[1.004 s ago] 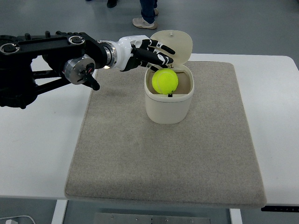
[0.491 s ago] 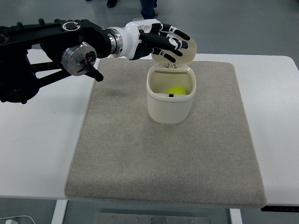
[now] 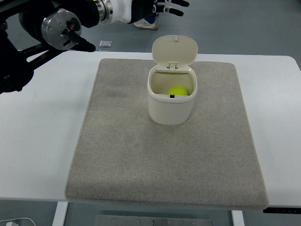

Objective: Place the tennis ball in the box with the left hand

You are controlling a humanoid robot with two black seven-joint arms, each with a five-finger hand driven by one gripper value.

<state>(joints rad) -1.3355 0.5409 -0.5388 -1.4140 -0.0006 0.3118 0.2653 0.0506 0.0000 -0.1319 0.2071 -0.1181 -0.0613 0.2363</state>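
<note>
Your tennis ball lies inside the box, low against its near inner wall, only its upper curve showing over the rim. The box stands upright near the middle of the grey mat on the white table, its hinged lid tipped back and open, which leaves the mouth clear from above. Your left hand sits at the top edge of the frame, well apart from the box and above the floor beyond the table; its fingers are spread and hold nothing, so the ball looks released and the task, by my reading, done. Much of that hand is cut off by the frame, and the arm crosses the upper left corner. Your right hand is not in view. A small dark tab on the box's front rim is too small to identify, as is a small flat object on the floor. A shoe shows partly behind the hand.
</note>
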